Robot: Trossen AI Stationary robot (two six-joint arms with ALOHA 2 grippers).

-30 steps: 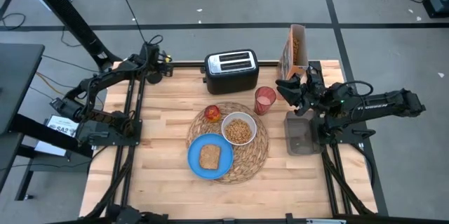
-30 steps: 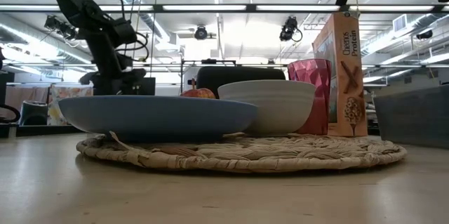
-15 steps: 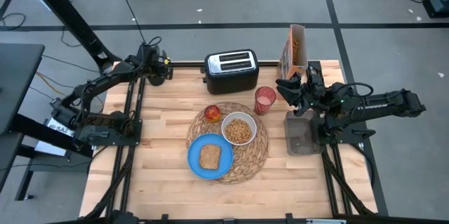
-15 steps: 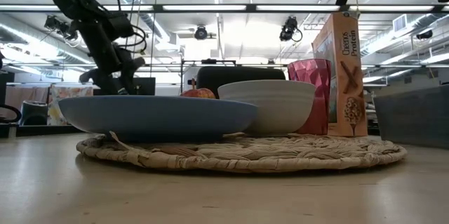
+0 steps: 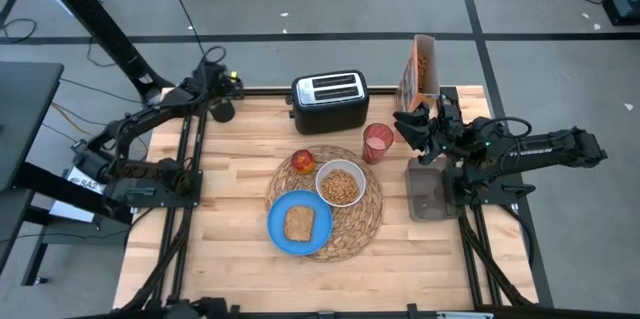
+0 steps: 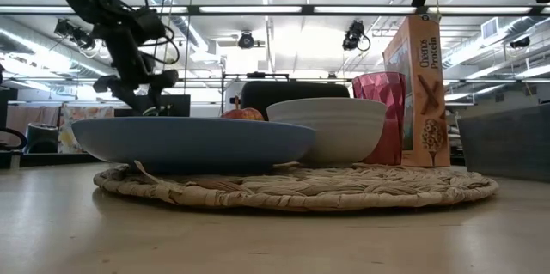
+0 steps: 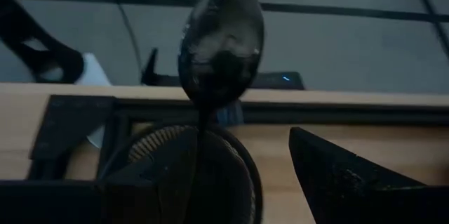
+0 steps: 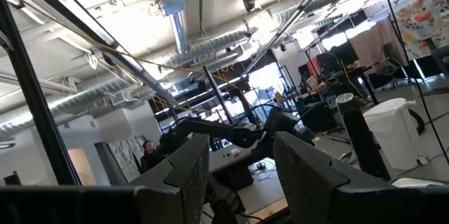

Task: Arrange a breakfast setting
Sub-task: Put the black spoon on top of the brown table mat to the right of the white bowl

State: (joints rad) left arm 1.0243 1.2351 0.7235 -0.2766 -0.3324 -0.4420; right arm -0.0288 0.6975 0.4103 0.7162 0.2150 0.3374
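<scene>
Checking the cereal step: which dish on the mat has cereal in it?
The white bowl, filled with tan cereal; the blue plate beside it holds only a toast slice.

Toast slice (image 5: 298, 222) on blue plate (image 5: 277, 231); cereal-filled bowl (image 5: 340, 184) beside

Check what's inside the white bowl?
White bowl holds tan cereal pieces filling most of its inside, per the high view. The bowl's bottom is covered; the low view shows only its outer wall.

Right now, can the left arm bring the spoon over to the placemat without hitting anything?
Probably yes. The left gripper is still open around the metal spoon at the table's far left corner, and bare table lies between it and the straw placemat. Only the black toaster, behind the mat, stands near that path.
</scene>
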